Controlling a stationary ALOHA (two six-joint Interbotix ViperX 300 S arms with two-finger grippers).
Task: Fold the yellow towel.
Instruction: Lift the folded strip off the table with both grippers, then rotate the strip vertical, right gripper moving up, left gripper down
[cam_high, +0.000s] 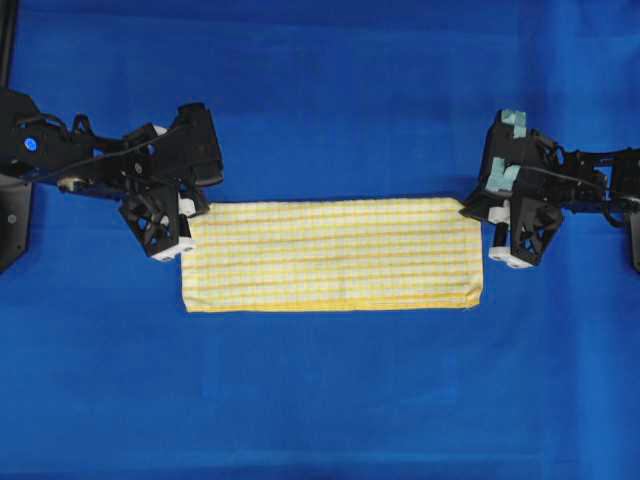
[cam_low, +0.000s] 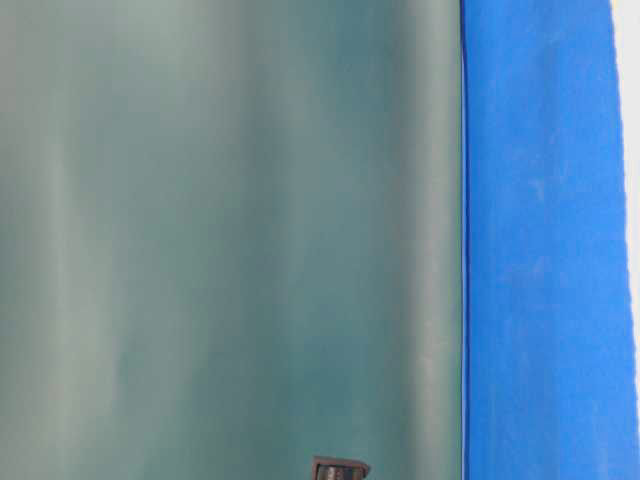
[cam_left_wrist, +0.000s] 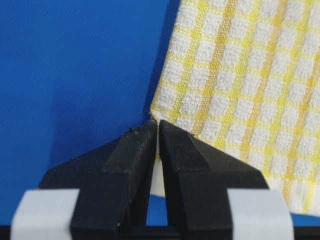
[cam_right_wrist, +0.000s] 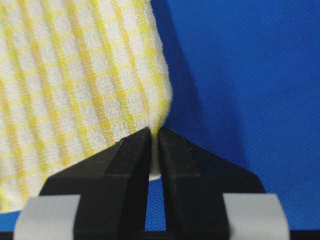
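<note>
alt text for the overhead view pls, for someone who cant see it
A yellow checked towel lies flat as a long strip on a blue table. The left gripper pinches its far left corner and the right gripper its far right corner.

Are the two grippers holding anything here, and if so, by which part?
Both hold the yellow towel. The left gripper is shut on its far-left corner, the right gripper on its far-right corner. The towel lies flat on the blue table cover.
</note>
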